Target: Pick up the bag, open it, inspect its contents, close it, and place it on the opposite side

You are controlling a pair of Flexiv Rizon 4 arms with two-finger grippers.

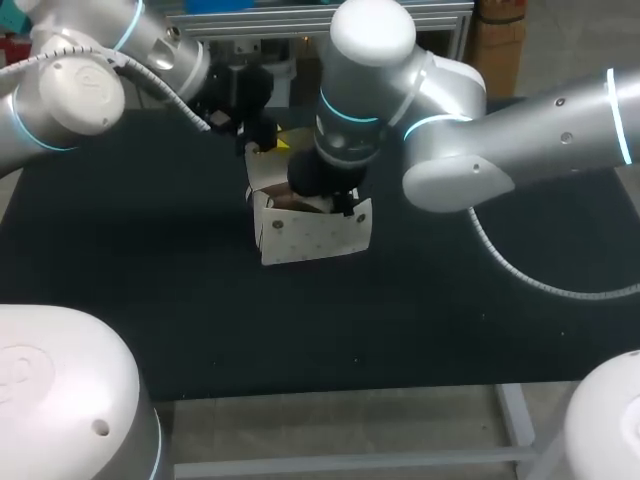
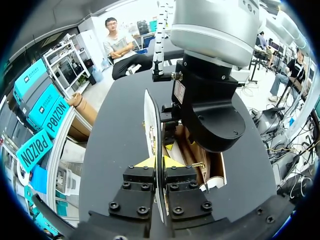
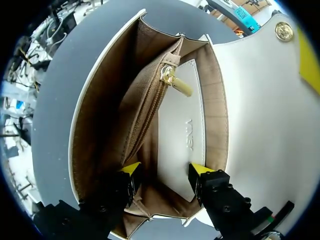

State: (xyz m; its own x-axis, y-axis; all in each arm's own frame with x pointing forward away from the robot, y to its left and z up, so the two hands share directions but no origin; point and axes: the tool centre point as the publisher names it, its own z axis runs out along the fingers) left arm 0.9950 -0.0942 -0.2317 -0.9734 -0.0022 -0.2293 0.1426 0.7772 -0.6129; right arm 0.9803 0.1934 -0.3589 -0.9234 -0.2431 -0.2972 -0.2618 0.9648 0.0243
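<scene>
Left gripper (image 2: 159, 161) is pinched narrow on the upright white flap (image 2: 149, 112) of the bag (image 1: 312, 236), which stands open on the black table (image 1: 150, 300) directly under both arms. Right gripper (image 3: 165, 170) is spread wide, its yellow tips lowered inside the bag, with a tan zip pocket (image 3: 150, 105) just ahead of them.

The bag (image 1: 312, 232) stands near the middle of the table (image 1: 150, 300), mouth up. Behind it, toward the left, the left gripper (image 2: 161, 163) pinches the raised flap (image 2: 150, 120) from both sides. The right gripper (image 3: 165, 172) reaches down from above into the mouth, its spread fingers (image 3: 131, 169) inside, with the zip pocket (image 3: 145, 115) just ahead.
</scene>
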